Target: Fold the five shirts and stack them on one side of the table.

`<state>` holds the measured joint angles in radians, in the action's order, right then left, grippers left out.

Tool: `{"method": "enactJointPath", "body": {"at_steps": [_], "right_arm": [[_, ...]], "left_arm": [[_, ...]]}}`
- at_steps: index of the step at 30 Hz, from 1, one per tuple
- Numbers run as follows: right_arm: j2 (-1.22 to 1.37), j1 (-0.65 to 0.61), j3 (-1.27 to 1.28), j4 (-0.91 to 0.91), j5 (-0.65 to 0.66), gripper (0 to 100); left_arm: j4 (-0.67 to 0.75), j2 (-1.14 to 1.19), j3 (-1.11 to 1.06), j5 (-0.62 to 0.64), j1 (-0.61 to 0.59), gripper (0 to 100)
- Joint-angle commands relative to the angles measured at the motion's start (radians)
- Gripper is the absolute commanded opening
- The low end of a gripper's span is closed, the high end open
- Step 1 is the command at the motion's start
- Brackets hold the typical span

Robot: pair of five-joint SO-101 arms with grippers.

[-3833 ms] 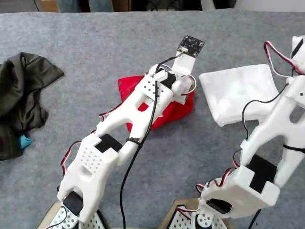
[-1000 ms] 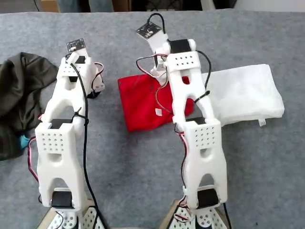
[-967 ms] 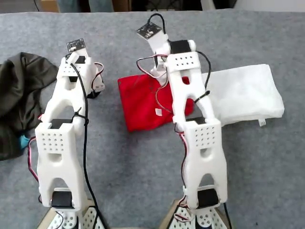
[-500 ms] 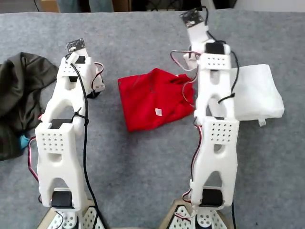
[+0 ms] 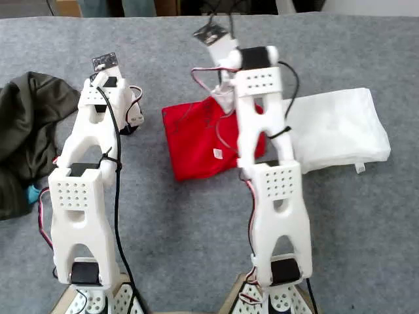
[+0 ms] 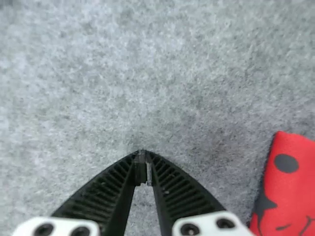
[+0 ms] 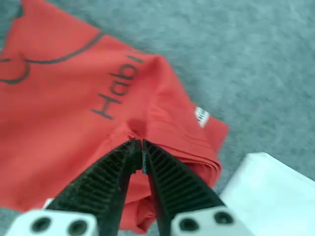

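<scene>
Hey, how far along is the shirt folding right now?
Done: the white shirt lies folded on the right. In hand: nothing; the right end effector moves above the red shirt. Left: the dark shirt lies crumpled, and nothing is stacked yet.

table cover point(image 5: 366, 242): grey felt, matt, fuzzy | red shirt point(image 5: 196, 140): soft matt cloth, creased | white shirt point(image 5: 340, 127): smooth matt cloth | dark shirt point(image 5: 29, 124): thin crumpled cloth | left arm point(image 5: 78, 196), right arm point(image 5: 278, 196): white matt plastic, perforated | left gripper point(image 6: 143, 160): black ribbed plastic

Right arm point(image 5: 265, 124) covers part of red shirt point(image 5: 196, 140) and edge of white shirt point(image 5: 340, 127). Dark shirt point(image 5: 26, 124) cut off at left picture edge.
</scene>
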<state>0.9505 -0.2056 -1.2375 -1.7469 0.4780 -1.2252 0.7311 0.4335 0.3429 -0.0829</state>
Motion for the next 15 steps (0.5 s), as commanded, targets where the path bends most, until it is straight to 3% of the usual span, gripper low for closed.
{"method": "enactJointPath", "body": {"at_steps": [1, 7, 15], "right_arm": [[-0.064, -0.048, -0.044, -0.002, -0.003, 1.5], [0.042, -0.1, -0.045, 0.044, -0.003, 1.5], [0.168, -0.06, -0.047, -0.018, -0.009, 1.5]], "left_arm": [[0.023, -0.002, 0.024, -0.012, -0.036, 3], [0.023, -0.002, 0.019, -0.012, -0.036, 3], [0.015, -0.002, 0.016, -0.012, -0.036, 3]]}}
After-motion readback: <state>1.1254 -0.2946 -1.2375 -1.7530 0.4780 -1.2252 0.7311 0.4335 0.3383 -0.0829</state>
